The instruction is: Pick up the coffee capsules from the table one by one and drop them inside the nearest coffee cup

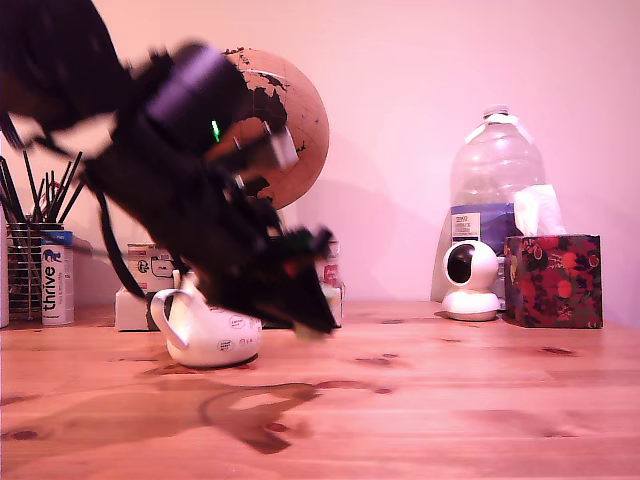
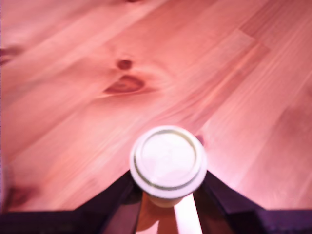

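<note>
**A:** Fingers [image 2: 168, 202] first: what do they have?

**B:** Closed on the capsule [image 2: 168, 161], low in the centre of the wrist view. Its pale round rim faces the camera, with a dark finger pressed against each side of the pod beneath. My guess is the grip sits under the rim so the pod can't slip down.

**A:** Now the rest, biggest down.

**B:** The bench [image 1: 450, 400] fills the lower half of the exterior view, wooden planks with dark knots. The arm [image 1: 180, 180] is blurred, slanting from upper left down to centre, its tip clear of the wood with a shadow below it.

**A:** And the cup?

**B:** The white mug [image 1: 205, 330] stands left of centre in the exterior view, handle toward the left edge, partly behind the arm. The pale smear at the tip [image 1: 310, 328], probably the pod, hangs just right of the mug, well below its rim.

**A:** So the carry isn't finished?

**B:** I'd say not; the pod looks beside the mug, not over it.
</note>
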Controlling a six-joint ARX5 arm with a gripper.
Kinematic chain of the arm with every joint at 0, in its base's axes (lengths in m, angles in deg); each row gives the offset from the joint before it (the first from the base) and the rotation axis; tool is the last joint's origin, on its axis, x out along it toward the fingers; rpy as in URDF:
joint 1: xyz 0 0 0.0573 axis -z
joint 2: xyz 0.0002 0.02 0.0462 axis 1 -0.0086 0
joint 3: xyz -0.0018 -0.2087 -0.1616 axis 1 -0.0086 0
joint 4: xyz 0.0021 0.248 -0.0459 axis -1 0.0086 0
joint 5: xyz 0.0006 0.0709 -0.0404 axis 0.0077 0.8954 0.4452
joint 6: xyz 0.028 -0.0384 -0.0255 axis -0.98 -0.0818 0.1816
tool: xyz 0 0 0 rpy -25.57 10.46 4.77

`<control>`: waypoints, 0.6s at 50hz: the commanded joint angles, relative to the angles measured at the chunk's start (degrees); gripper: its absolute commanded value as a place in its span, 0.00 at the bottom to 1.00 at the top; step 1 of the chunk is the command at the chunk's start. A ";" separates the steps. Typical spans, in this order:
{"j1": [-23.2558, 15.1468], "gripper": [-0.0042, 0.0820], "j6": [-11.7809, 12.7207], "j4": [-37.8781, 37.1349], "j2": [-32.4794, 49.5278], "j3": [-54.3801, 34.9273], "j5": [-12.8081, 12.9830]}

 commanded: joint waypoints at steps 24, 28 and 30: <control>-3.32 0.32 0.39 13.49 13.35 -0.02 5.14; -4.55 0.32 0.66 15.28 14.53 -0.02 5.57; -5.16 0.32 0.63 16.02 15.08 -0.02 5.88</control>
